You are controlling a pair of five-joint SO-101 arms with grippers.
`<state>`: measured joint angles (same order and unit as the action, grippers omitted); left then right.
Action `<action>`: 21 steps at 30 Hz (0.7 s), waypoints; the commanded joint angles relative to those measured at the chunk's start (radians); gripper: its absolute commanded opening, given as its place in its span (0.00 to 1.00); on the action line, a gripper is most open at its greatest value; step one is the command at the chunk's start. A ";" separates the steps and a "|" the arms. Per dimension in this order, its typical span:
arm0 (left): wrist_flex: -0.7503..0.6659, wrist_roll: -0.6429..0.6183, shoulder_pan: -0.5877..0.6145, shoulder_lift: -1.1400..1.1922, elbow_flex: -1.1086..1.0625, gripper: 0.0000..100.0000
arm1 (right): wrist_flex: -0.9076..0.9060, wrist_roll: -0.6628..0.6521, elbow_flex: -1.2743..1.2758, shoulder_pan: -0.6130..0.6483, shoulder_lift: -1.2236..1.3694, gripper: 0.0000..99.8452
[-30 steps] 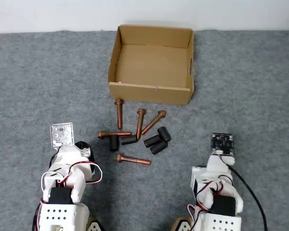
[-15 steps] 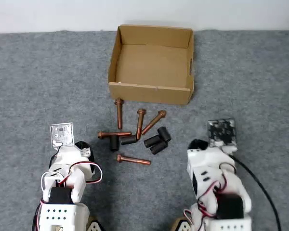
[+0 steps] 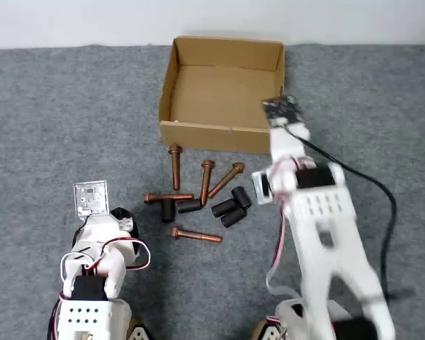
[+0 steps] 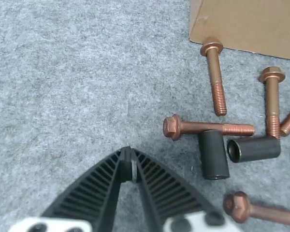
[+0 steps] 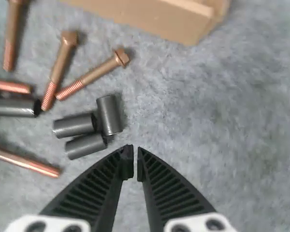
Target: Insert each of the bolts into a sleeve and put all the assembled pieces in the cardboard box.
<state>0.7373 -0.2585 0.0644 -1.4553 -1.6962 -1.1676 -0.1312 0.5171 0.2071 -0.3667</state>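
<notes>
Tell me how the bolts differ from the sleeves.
The bolts are copper-coloured; the sleeves are dark grey to black. The bolts are long and slim, with a flanged head and threaded end; the sleeves are short, thick hollow tubes. Both lie loose, five of each, on the grey mat in front of the cardboard box, none yet joined.

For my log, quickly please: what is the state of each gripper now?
Left gripper: closed, holding nothing.
Right gripper: closed, holding nothing.
</notes>
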 commanded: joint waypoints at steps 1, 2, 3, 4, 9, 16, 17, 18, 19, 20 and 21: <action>0.003 -0.006 0.005 -0.003 0.007 0.01 | -0.045 -0.137 -0.178 0.015 0.174 0.01; 0.003 -0.006 0.005 -0.003 0.007 0.01 | -0.071 -0.155 -0.218 0.021 0.211 0.01; 0.003 -0.006 0.005 -0.003 0.007 0.01 | -0.096 -0.172 -0.258 0.033 0.246 0.01; 0.003 -0.006 0.005 -0.003 0.007 0.01 | -0.117 -0.184 -0.293 0.042 0.278 0.01; 0.003 -0.006 0.005 -0.003 0.007 0.01 | -0.176 -0.195 -0.408 0.093 0.395 0.07; 0.003 -0.006 0.005 -0.003 0.007 0.01 | -0.160 -0.193 -0.414 0.150 0.493 0.15; 0.003 -0.006 0.005 -0.003 0.007 0.01 | -0.148 -0.193 -0.414 0.154 0.506 0.15; 0.003 -0.006 0.005 -0.003 0.007 0.01 | -0.137 -0.193 -0.414 0.156 0.516 0.14; 0.003 -0.006 0.005 -0.003 0.007 0.01 | -0.130 -0.192 -0.414 0.157 0.530 0.14; 0.003 -0.006 0.005 -0.003 0.007 0.01 | -0.120 -0.192 -0.414 0.157 0.542 0.14; 0.003 -0.006 0.005 -0.003 0.007 0.01 | -0.114 -0.192 -0.414 0.157 0.555 0.14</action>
<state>0.7373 -0.2585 0.0644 -1.4553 -1.6962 -1.3073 -0.3168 0.1488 0.3575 0.1780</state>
